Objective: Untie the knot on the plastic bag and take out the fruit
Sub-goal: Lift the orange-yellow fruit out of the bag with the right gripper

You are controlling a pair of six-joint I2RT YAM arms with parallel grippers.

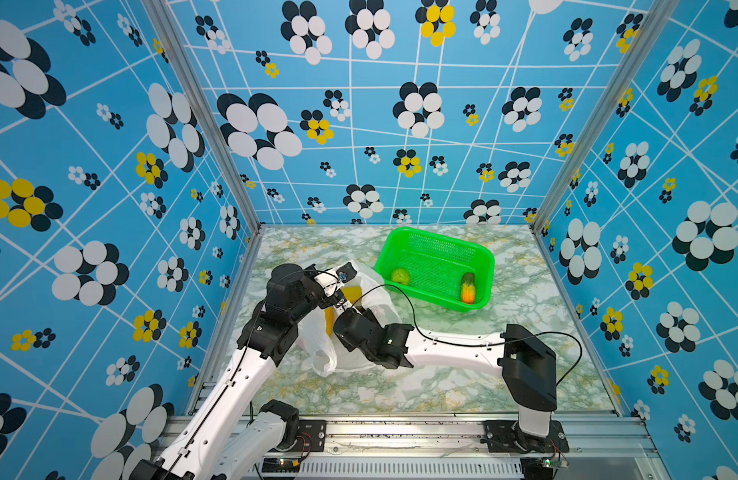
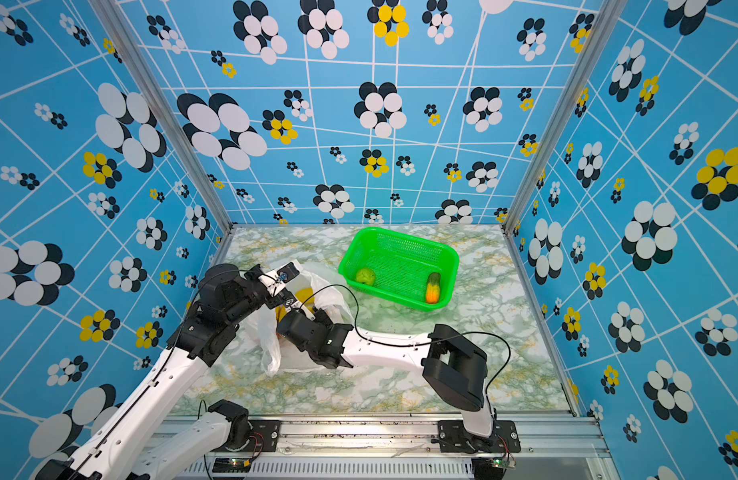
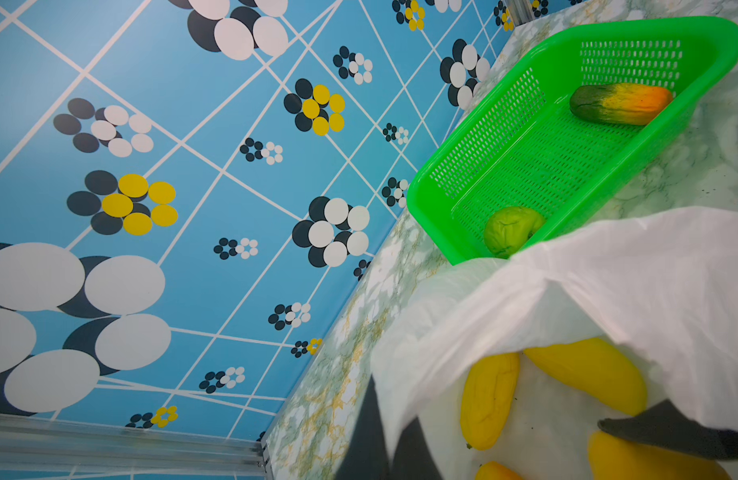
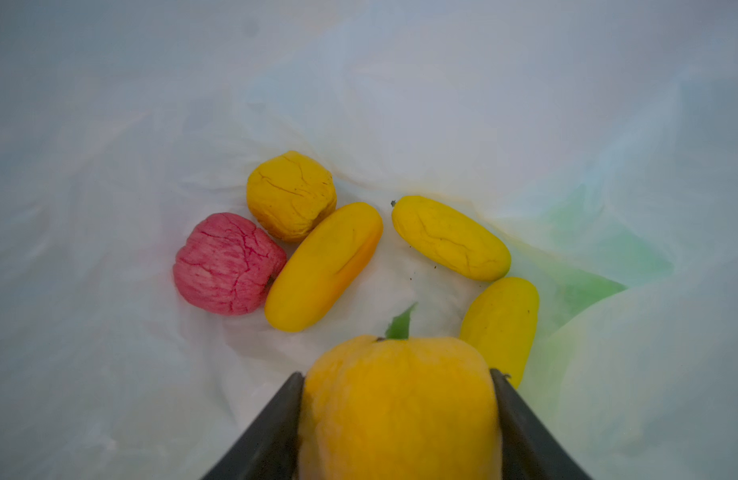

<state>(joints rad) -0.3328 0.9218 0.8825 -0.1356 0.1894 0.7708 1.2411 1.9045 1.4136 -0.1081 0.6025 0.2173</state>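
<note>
**Plastic bag and fruit, mouth of the bag open.** The plastic bag (image 1: 315,340) is shown crumpled on the counter (image 1: 442,374), left of centre in both top views and just beside the green basket (image 1: 434,245).

Inside the bag, the fruit (image 4: 323,268) is seen in the right wrist view lying on the white film:
- three elongated yellow pieces;
- a round yellow piece (image 4: 290,195);
- a pink-red bumpy piece (image 4: 228,264), touching two of its yellow neighbours.

A sixth piece, a yellow-orange fruit (image 4: 400,415) with a green leaf, is clamped between the two fingers of the right gripper (image 4: 396,374). The right arm (image 1: 442,349) is reached across the middle, so that this gripper is hidden within the bag in both top views.

The left gripper (image 3: 394,415) is closed, with a fold of the bag's rim pinched between its fingers. The white film is thereby held raised above the yellow pieces.

Two further pieces are shown in the basket. A green round fruit (image 1: 399,275) lies at the end nearest the bag, and a green-orange fruit (image 1: 468,287) lies along the opposite end wall.
</note>
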